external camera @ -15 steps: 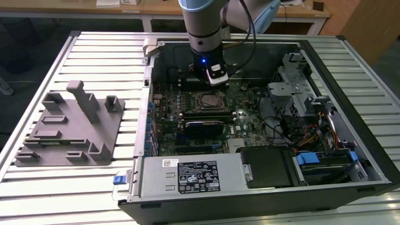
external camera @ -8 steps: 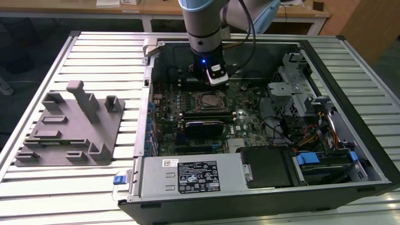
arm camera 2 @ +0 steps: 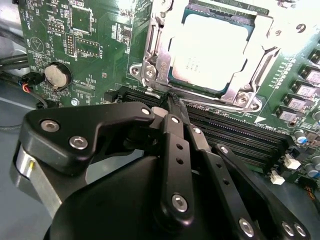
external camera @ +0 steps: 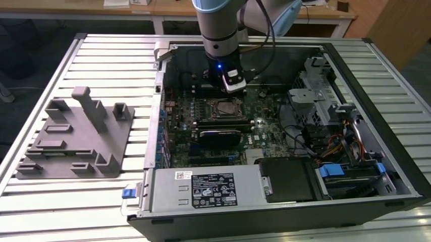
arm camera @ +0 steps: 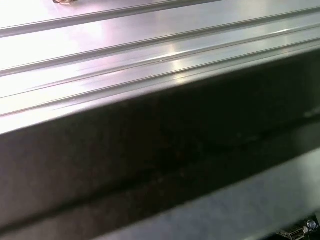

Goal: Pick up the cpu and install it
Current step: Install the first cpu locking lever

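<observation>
One cpu [arm camera 2: 210, 50]: seated in the motherboard socket frame [arm camera 2: 150, 65], silver top showing
Jaws: closed together, holding nothing, tips just beside the socket
Gripper [external camera: 232, 83]: above the motherboard [external camera: 269, 131], inside the open computer case [external camera: 397, 166]
Tray [external camera: 74, 146]: grey, on the table [external camera: 40, 75], well apart

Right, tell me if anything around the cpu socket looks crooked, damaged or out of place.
Nothing stands out. In the second wrist view the cpu lies flat and square inside the socket frame, and the gripper, fingers together, holds nothing just beside it.
</observation>
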Controlling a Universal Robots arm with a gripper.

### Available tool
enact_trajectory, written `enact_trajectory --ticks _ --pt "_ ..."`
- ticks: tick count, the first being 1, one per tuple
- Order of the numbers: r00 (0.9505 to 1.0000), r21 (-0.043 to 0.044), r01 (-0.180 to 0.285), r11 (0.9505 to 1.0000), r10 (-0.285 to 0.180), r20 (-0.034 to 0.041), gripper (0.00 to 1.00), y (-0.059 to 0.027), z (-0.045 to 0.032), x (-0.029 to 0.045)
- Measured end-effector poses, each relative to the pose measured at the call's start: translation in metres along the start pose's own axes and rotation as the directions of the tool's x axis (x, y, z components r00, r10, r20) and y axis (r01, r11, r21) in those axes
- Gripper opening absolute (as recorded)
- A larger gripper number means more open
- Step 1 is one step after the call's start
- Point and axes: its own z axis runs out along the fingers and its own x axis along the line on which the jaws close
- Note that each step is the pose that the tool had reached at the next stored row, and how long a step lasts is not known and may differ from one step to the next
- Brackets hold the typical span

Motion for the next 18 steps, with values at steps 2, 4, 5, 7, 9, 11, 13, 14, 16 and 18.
enact_trajectory --ticks 2,4,5,7,9,11,13,14,16,18 --pt "1.0000 0.0000 0.002 1.0000 -0.002 -0.0001 0.11 0.0000 0.0000 0.0000" --pt "1.0000 -0.0003 0.002 1.0000 -0.002 -0.0003 0.11 0.0000 0.0000 0.0000" --pt "1.0000 -0.0005 0.002 1.0000 -0.002 -0.0005 0.11 0.0000 -0.0004 0.0000" --pt "1.0000 -0.0015 0.002 1.0000 -0.002 -0.0005 0.11 0.0003 -0.0021 -0.0003" --pt "1.0000 -0.0018 0.002 1.0000 -0.002 -0.0008 0.11 0.0007 -0.0044 -0.0007" --pt "1.0000 -0.0025 0.001 1.0000 -0.001 -0.0009 0.11 0.0008 -0.0050 -0.0008" --pt "1.0000 -0.0040 0.001 1.0000 -0.001 -0.0015 0.11 0.0007 -0.0052 -0.0004" --pt "1.0000 -0.0049 0.001 1.0000 -0.001 -0.0018 0.11 0.0005 -0.0053 0.0001" --pt "1.0000 -0.0073 0.000 1.0000 0.000 -0.0025 0.11 0.0006 -0.0054 0.0012" --pt "1.0000 -0.0099 0.000 1.0000 0.000 -0.0033 0.11 0.0007 -0.0055 0.0020"
